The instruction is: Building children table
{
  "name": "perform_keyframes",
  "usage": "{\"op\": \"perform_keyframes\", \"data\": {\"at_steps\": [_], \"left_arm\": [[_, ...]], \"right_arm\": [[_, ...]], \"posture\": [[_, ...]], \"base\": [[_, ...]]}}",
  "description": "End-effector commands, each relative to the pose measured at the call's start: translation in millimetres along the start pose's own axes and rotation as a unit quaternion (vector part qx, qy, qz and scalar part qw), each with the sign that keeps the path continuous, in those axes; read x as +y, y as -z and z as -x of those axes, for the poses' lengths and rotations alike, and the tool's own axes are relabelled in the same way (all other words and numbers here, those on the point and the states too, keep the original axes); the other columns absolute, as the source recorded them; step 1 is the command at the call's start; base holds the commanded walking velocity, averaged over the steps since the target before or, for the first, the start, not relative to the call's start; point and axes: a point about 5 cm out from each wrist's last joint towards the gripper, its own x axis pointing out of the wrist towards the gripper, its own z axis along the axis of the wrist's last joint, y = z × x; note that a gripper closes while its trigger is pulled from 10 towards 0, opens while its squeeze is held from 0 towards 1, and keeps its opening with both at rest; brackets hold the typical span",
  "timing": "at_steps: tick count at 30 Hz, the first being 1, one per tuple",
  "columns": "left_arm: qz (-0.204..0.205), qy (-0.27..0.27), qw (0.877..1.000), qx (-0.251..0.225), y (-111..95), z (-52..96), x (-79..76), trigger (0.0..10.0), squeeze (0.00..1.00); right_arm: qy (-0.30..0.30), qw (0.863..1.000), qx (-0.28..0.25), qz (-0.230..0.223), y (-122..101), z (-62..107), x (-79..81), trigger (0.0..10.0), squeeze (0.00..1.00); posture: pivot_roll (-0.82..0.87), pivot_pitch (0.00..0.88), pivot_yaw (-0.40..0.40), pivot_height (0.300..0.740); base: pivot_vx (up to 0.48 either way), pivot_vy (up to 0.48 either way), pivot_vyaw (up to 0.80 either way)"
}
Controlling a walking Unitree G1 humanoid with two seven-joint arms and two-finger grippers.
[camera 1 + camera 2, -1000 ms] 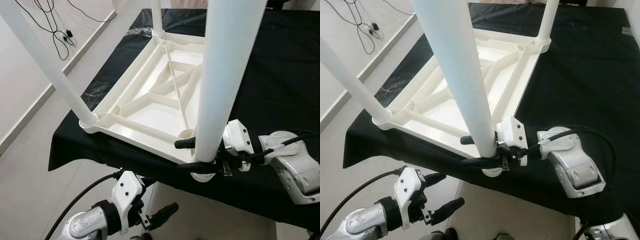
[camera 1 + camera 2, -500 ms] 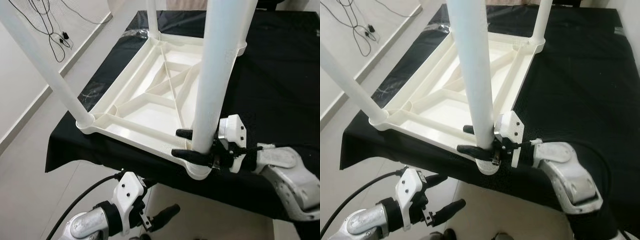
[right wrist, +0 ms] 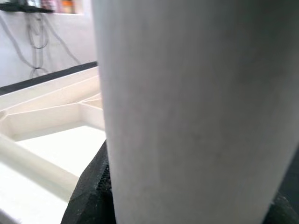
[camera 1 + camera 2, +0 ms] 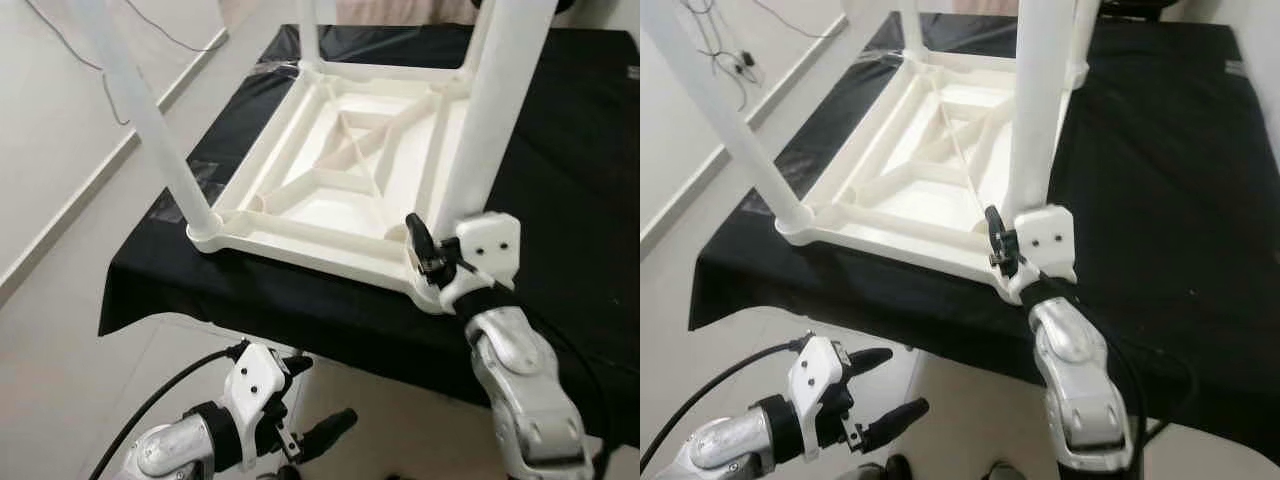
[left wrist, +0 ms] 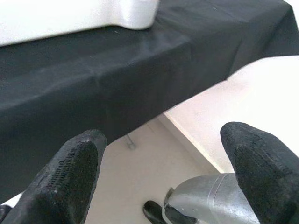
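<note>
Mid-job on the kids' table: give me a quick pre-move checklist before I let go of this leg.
1. Right gripper clamped low on the near-right leg: ok.
2. That leg fully seated in its corner socket: cannot tell, gripper hides the joint.
3. Near-left leg standing in its socket: ok.
4. Tabletop lying flat, upside down, on the black cloth: ok.
5. Left gripper open, held in front of the bench edge, away from the parts: ok.
</note>
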Motion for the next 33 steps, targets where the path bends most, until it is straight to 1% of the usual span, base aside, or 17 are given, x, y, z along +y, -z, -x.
{"op": "perform_keyframes", "data": {"at_steps": [1,3,6,8,9,12,17,18,19,23,25,28,29,30,31,32,33], "left_arm": [[0.006,-0.003,1.0,0.019,7.5,4.1,0.4,10.0,0.0],[0.006,-0.004,1.0,0.018,7.5,4.0,0.7,10.0,0.0],[0.006,-0.006,1.0,0.018,7.3,3.6,1.6,10.0,0.0],[0.006,-0.006,1.0,0.017,7.2,3.3,2.2,10.0,0.0],[0.006,-0.006,1.0,0.017,7.2,3.3,2.2,10.0,0.0],[0.006,-0.007,1.0,0.015,6.8,1.9,4.0,10.0,0.0],[0.005,-0.008,1.0,0.013,6.6,0.6,5.2,10.0,0.0],[0.004,-0.009,1.0,0.012,6.5,-0.2,5.8,10.0,0.0],[0.004,-0.009,1.0,0.012,6.5,-0.2,5.8,10.0,0.0],[0.004,-0.011,1.0,0.01,6.3,-0.6,5.8,10.0,0.0],[0.004,-0.012,1.0,0.01,6.3,-0.7,5.9,10.0,0.0],[0.004,-0.013,1.0,0.009,6.2,-0.8,6.0,10.0,0.0],[0.005,-0.013,1.0,0.009,6.3,-1.0,5.8,10.0,0.0],[0.005,-0.013,1.0,0.009,6.3,-1.0,5.8,10.0,0.0],[0.005,-0.013,1.0,0.009,6.4,-1.2,5.5,10.0,0.0],[0.005,-0.013,1.0,0.009,6.4,-1.2,5.5,10.0,0.0],[0.005,-0.012,1.0,0.009,6.5,-1.5,5.2,10.0,0.0]], "right_arm": [[0.051,0.992,0.109,0.04,43.1,1.4,-15.2,10.0,0.0],[0.052,0.992,0.109,0.039,42.0,0.2,-15.5,10.0,0.0],[0.078,0.989,0.118,0.033,38.9,2.9,-10.4,10.0,0.0],[0.082,0.989,0.121,0.031,38.8,4.6,-7.7,10.0,0.0],[0.082,0.989,0.121,0.031,38.8,4.6,-7.7,10.0,0.0],[0.083,0.988,0.129,0.023,41.2,6.9,-0.5,10.0,0.0],[0.08,0.988,0.129,0.019,41.8,3.0,1.1,10.0,0.0],[0.074,0.99,0.118,0.008,39.2,-2.1,0.1,10.0,1.0],[0.074,0.99,0.118,0.008,39.2,-2.1,0.1,10.0,1.0],[0.073,0.994,0.086,-0.008,29.3,-12.8,-9.0,10.0,1.0],[0.07,0.994,0.083,-0.011,27.6,-14.3,-9.7,10.0,1.0],[0.051,0.996,0.067,0.003,22.2,-20.8,-14.6,10.0,1.0],[0.037,0.998,0.054,0.003,18.3,-25.4,-19.1,10.0,1.0],[0.037,0.998,0.054,0.003,18.3,-25.4,-19.1,10.0,1.0],[0.012,0.999,0.035,0.007,11.8,-31.1,-23.8,10.0,0.42],[0.012,0.999,0.035,0.007,11.8,-31.1,-23.8,10.0,0.42],[-0.02,1.0,0.018,0.001,5.7,-35.1,-25.2,10.0,0.0]], "posture": [[-0.04,0.275,0.084,0.74],[-0.04,0.274,0.082,0.74],[-0.04,0.274,0.081,0.74],[-0.04,0.271,0.079,0.74],[-0.04,0.271,0.079,0.74],[-0.05,0.266,0.082,0.74],[-0.05,0.259,0.081,0.74],[-0.05,0.256,0.079,0.74],[-0.05,0.256,0.079,0.74],[-0.05,0.254,0.076,0.74],[-0.05,0.254,0.076,0.74],[-0.05,0.253,0.078,0.74],[-0.05,0.252,0.079,0.74],[-0.05,0.252,0.079,0.74],[-0.05,0.25,0.078,0.74],[-0.05,0.25,0.078,0.74],[-0.05,0.249,0.078,0.74]], "base": [[0.0,0.0,0.0],[0.0,0.0,0.0],[0.0,0.0,0.0],[0.0,0.0,0.0],[0.0,0.0,0.0],[0.0,0.0,0.0],[0.0,0.0,0.0],[0.0,0.0,0.0],[0.0,0.0,0.0],[0.0,0.0,0.0],[0.0,0.0,0.0],[0.0,0.0,0.0],[0.0,0.0,0.0],[0.0,0.0,0.0],[0.0,0.0,0.0],[0.0,0.0,0.0],[0.0,0.0,0.0]]}}
